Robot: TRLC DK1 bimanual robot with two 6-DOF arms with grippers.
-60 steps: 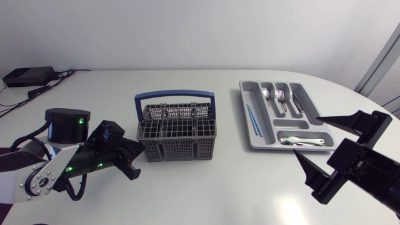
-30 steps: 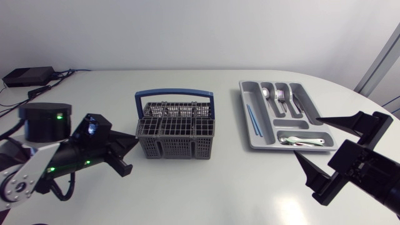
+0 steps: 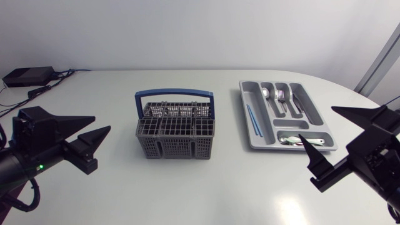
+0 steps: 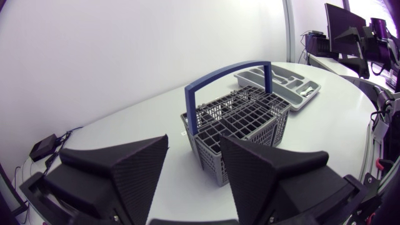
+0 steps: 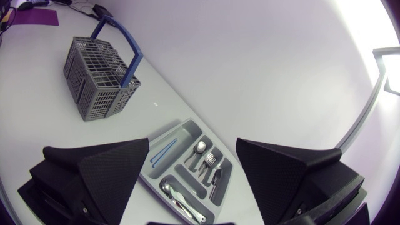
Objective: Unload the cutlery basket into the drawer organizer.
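Grey basket [image 3: 175,149] seems emptied into the organizer [image 3: 245,100]; left gripper [image 3: 101,124] and right gripper [image 3: 316,122] gape empty; next, park at the table's [image 3: 206,187] edges.

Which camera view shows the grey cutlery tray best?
The head view: the tray lies whole, seen from above, every compartment visible. The right wrist view shows it slanted; the left wrist view, far behind the basket.

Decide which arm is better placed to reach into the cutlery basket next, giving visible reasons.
Probably left: the left gripper, open, points at the cutlery basket from nearby. The right gripper, open too, sits farther off, by the drawer organizer.
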